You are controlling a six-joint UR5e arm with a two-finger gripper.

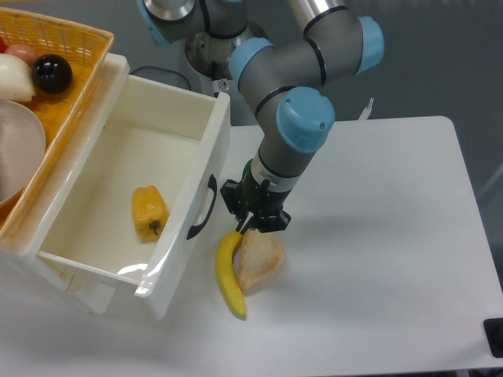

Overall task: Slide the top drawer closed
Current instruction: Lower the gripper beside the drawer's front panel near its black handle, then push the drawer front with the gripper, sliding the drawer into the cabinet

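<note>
The top drawer (206, 149) is a deep cream-white box pulled far out to the right, with a black arched handle (203, 207) on its front. A yellow pepper (148, 210) lies inside it. My gripper (248, 225) hangs just right of the handle, above the top ends of a banana (229, 275) and a bread slice (259, 260). Its fingers point down and stand close together with nothing visibly between them. A small gap separates the gripper from the drawer front.
An orange woven basket (75, 47) with a black ball and other items sits on the cabinet at upper left. A green pepper (247, 170) is mostly hidden behind my wrist. The white table (393, 259) stretches to the right.
</note>
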